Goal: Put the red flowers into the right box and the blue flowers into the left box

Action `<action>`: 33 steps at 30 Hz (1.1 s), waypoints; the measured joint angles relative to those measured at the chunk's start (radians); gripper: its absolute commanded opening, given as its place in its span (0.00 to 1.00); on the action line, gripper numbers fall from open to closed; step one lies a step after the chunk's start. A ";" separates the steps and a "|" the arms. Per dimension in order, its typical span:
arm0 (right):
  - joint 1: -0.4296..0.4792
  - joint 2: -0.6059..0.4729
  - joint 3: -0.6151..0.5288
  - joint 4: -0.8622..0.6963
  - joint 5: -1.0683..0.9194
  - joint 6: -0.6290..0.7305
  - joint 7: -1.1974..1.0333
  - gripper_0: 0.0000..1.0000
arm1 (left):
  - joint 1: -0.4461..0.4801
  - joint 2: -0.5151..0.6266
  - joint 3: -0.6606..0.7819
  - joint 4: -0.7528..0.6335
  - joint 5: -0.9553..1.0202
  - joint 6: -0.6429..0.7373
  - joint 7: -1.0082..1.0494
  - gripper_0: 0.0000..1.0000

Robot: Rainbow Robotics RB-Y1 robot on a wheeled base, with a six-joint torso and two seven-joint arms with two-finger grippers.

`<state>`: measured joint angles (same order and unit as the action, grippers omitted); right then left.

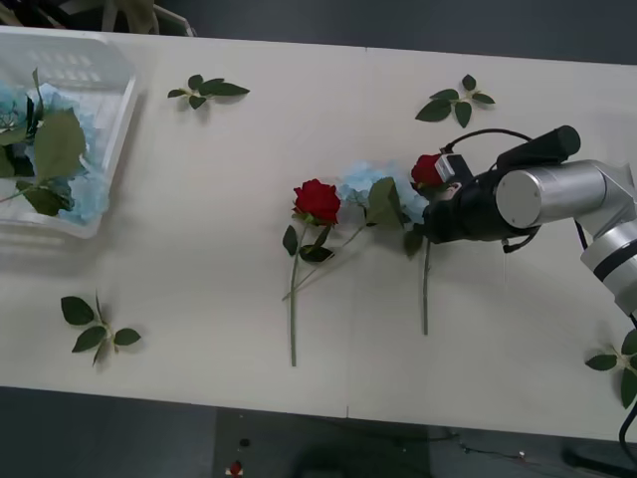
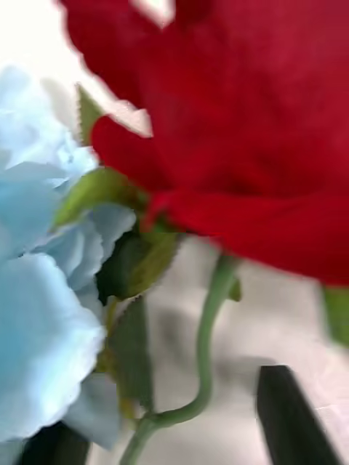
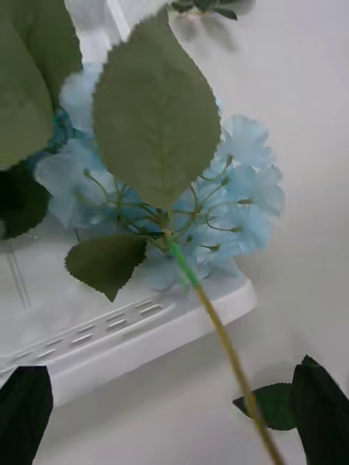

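Note:
One of the red flowers (image 1: pixel 317 201) lies mid-table with its stem toward the front edge. A second red rose (image 1: pixel 428 169) lies right of it, its bloom (image 2: pixel 240 123) close before my right gripper (image 1: pixel 426 221). That gripper's black fingers (image 2: pixel 291 421) stand open on either side of the rose's green stem (image 2: pixel 206 341). A blue flower (image 1: pixel 360 184) lies between the two roses. More blue flowers (image 1: pixel 75 159) rest in the left box (image 1: pixel 109 70) at the far left. My left gripper (image 3: pixel 171 370) is open just outside the box rim (image 3: pixel 131 334), beside a hydrangea stem (image 3: pixel 225 349). The right box is out of view.
Loose green leaf sprigs lie at the back left (image 1: pixel 209 90), back right (image 1: pixel 453 100), front left (image 1: pixel 98 329) and the right edge (image 1: pixel 622 363). The table's front edge (image 1: pixel 318 403) runs close below the rose stems.

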<state>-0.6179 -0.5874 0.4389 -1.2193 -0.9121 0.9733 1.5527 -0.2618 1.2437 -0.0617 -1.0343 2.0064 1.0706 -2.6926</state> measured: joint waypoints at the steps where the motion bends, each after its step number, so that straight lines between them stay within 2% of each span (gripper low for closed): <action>1: -0.005 0.003 0.000 0.014 0.003 -0.012 0.000 0.12 | 0.000 0.005 0.023 0.000 0.000 0.020 0.000 0.95; 3: -0.020 0.014 0.000 0.045 0.013 -0.021 0.000 0.00 | 0.000 0.015 0.076 0.000 0.000 0.065 0.000 0.95; 9: -0.066 0.042 -0.002 0.109 0.025 -0.021 0.000 0.00 | 0.000 0.028 0.182 0.000 0.020 0.143 0.000 0.95; 15: -0.069 0.051 -0.002 0.113 0.040 -0.021 0.000 0.00 | 0.000 0.028 0.258 -0.003 0.050 0.240 0.000 0.95; 19: -0.069 0.051 -0.002 0.113 0.040 -0.021 0.000 0.00 | 0.000 0.027 0.275 -0.111 0.064 0.225 0.000 0.95; 22: -0.069 0.051 -0.002 0.113 0.040 -0.021 0.000 0.00 | -0.009 0.017 0.274 -0.235 -0.010 0.194 0.000 0.95; 25: -0.069 0.049 -0.002 0.113 0.035 -0.021 0.000 0.00 | -0.054 -0.039 0.274 -0.340 -0.175 0.177 0.026 0.95; 27: -0.070 0.043 -0.002 0.113 0.013 -0.005 0.000 0.00 | -0.091 -0.108 0.274 -0.411 -0.311 0.173 0.116 0.95; 30: -0.075 0.019 -0.003 0.111 -0.027 0.062 0.000 0.00 | -0.120 -0.226 0.274 -0.497 -0.453 0.167 0.275 0.95; 33: -0.076 -0.020 -0.027 0.089 -0.048 0.143 0.000 0.00 | -0.122 -0.345 0.274 -0.567 -0.578 0.160 0.307 0.95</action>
<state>-0.6937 -0.6079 0.4120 -1.1305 -0.9596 1.1167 1.5531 -0.3841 0.8983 0.2121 -1.6013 1.4286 1.2301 -2.3854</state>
